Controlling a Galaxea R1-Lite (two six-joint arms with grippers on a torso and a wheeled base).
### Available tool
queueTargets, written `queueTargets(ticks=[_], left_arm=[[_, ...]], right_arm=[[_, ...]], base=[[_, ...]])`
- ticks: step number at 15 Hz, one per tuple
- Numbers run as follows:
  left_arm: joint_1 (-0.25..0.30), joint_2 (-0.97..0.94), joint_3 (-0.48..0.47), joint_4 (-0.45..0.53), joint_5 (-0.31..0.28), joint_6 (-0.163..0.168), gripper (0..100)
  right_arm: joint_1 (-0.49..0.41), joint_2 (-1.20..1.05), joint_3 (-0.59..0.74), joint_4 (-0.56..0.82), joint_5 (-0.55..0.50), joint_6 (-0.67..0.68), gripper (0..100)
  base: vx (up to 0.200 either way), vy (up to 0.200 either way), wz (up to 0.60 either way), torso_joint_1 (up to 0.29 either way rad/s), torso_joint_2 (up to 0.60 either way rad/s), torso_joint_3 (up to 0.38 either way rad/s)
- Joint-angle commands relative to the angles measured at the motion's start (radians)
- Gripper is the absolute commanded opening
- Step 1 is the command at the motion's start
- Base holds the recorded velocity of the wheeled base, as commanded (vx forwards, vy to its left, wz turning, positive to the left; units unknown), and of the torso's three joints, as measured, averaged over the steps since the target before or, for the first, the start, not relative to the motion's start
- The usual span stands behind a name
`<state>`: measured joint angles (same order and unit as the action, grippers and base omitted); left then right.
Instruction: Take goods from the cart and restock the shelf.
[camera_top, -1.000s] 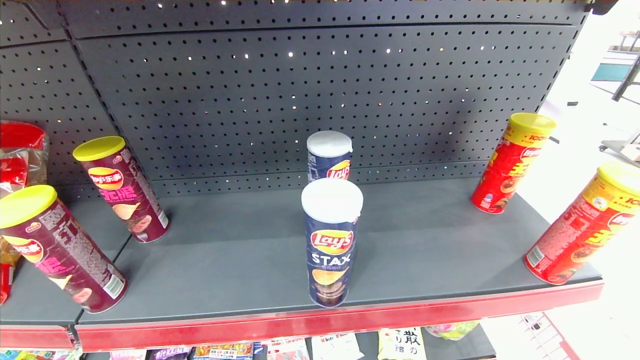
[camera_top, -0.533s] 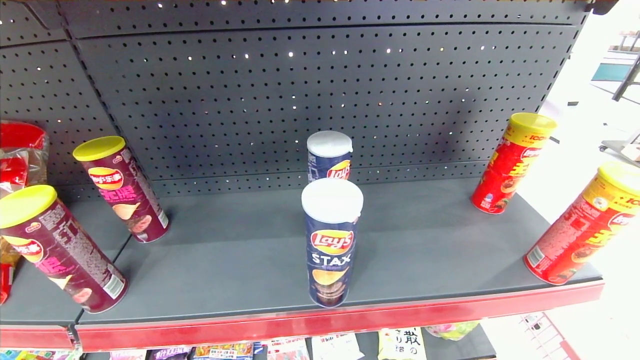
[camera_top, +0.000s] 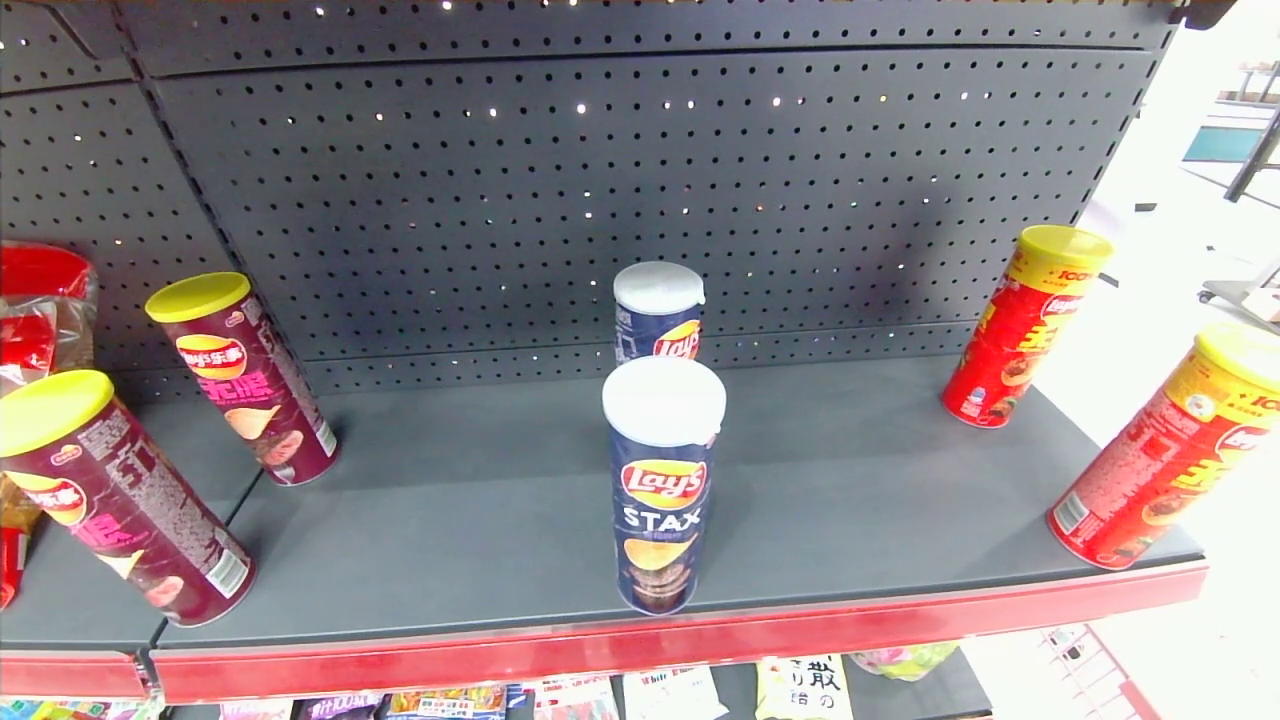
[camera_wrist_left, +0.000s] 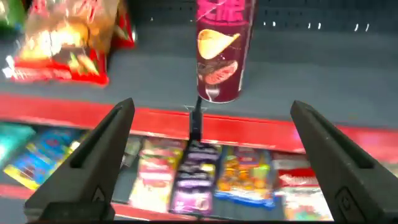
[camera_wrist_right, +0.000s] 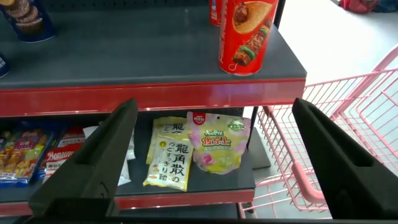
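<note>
**Both pincers wide open and empty in front of the shelf**

The dark grey metal shelf (camera_top: 480, 520) with a red front strip (camera_top: 600, 645) carries six upright tube-shaped chip cans. In the middle stand two navy cans with white lids, one near the front edge (camera_top: 660, 500) and one far back by the perforated back panel (camera_top: 657, 315). To the left are two maroon cans with yellow-green lids, one near (camera_top: 120, 500) and one farther back (camera_top: 245, 380). To the right are two red cans with yellow lids, one at the near right corner (camera_top: 1160, 450) and one farther back (camera_top: 1020, 325). Red snack bags (camera_top: 40, 310) sit at the far left.

The left gripper (camera_wrist_left: 211, 106) hangs in front of the red strip, facing the near maroon can, with its two dark fingers spread far apart and nothing between them. The right gripper (camera_wrist_right: 214, 102) is spread just as wide and also holds nothing. It faces the shelf's right end below the near red can. The lower shelf there holds a yellow packet (camera_wrist_right: 171, 162) and a pink-and-green pouch (camera_wrist_right: 217, 146). The pink wire cart (camera_wrist_right: 303, 185) stands just right of the shelf end.
</note>
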<state>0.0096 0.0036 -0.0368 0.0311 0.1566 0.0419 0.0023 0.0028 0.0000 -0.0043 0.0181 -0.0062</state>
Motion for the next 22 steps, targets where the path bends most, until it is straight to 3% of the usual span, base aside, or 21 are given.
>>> queueTargets(ticks=[1, 2, 3, 4, 5, 6, 7, 9, 10, 12, 14, 22], left_arm=[[0.0, -0.004, 0.0, -0.01, -0.066, 0.038, 100], [-0.003, 0.006, -0.002, -0.008, -0.074, 0.062, 100], [0.0, 0.016, -0.002, 0.0, -0.011, -0.043, 100], [0.0, 0.027, -0.005, 0.007, 0.046, -0.088, 100], [-0.005, -0.001, -0.005, 0.012, 0.047, -0.04, 100], [-0.005, -0.004, 0.002, 0.0, -0.028, -0.004, 100], [-0.005, -0.004, 0.006, -0.025, -0.103, 0.015, 100], [-0.005, -0.004, 0.008, -0.031, -0.155, 0.064, 100], [-0.005, -0.004, 0.009, -0.03, -0.149, 0.064, 100], [-0.005, -0.004, 0.009, -0.031, -0.092, 0.024, 100], [-0.005, -0.004, 0.009, -0.03, -0.089, 0.013, 100], [-0.005, -0.004, 0.009, -0.028, -0.091, 0.012, 100]], right_arm=[[-0.001, -0.003, 0.0, 0.0, 0.0, 0.0, 100], [-0.001, -0.003, 0.0, 0.0, 0.0, -0.001, 100], [0.001, -0.003, 0.0, 0.0, 0.0, -0.001, 100], [-0.001, -0.003, 0.0, 0.0, 0.0, -0.001, 100], [0.001, -0.003, 0.0, 0.0, 0.0, 0.0, 100], [0.001, -0.003, 0.0, 0.0, 0.0, -0.001, 100], [0.001, -0.003, 0.0, 0.0, 0.0, -0.001, 100], [0.001, -0.003, 0.0, 0.0, 0.0, -0.001, 100], [0.001, -0.003, 0.0, 0.0, 0.0, -0.001, 100], [0.001, -0.003, 0.0, 0.0, 0.0, -0.003, 100], [0.001, -0.003, 0.0, 0.0, 0.002, 0.002, 100], [0.001, -0.003, 0.0, 0.0, 0.002, 0.0, 100]], base=[[0.0, 0.0, 0.0, 0.0, 0.0, 0.0], [0.0, 0.0, 0.0, 0.0, 0.0, 0.0], [0.0, 0.0, 0.0, 0.0, 0.0, 0.0], [0.0, 0.0, 0.0, 0.0, 0.0, 0.0], [0.0, 0.0, 0.0, 0.0, 0.0, 0.0], [0.0, 0.0, 0.0, 0.0, 0.0, 0.0], [0.0, 0.0, 0.0, 0.0, 0.0, 0.0], [0.0, 0.0, 0.0, 0.0, 0.0, 0.0], [0.0, 0.0, 0.0, 0.0, 0.0, 0.0], [0.0, 0.0, 0.0, 0.0, 0.0, 0.0], [0.0, 0.0, 0.0, 0.0, 0.0, 0.0], [0.0, 0.0, 0.22, 0.0, 0.0, 0.0]])
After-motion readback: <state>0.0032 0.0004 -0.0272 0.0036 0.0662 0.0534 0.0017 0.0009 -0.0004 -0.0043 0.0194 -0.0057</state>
